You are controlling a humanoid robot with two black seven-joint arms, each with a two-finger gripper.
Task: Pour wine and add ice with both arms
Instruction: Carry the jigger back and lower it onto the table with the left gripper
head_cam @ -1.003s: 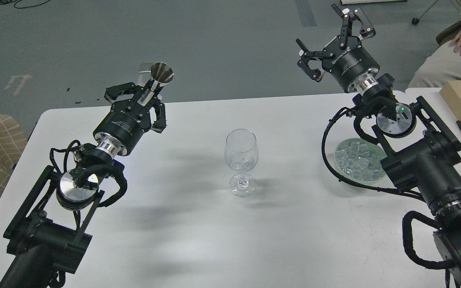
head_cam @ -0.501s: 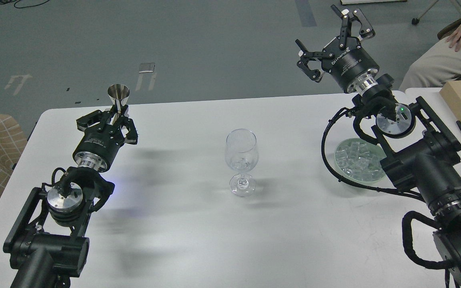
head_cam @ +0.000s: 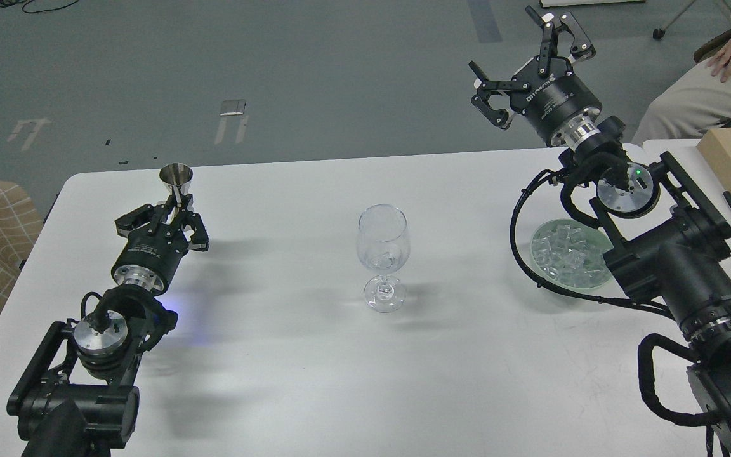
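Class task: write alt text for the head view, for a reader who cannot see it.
A wine glass stands mid-table between two black robot arms. The left end effector holds a small metal measuring cup upright; the right end effector is raised, open and empty, above a dish of ice cubes.

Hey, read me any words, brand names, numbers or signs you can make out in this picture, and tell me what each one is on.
"ROBOTIQ", seen upside down: on the body of the right gripper.
Smaller print beside it on that body: too small to read.
White print on the body of the left gripper, which holds the metal jigger: too blurred to read.
Pale markings on the floor: shapes only, no readable text.
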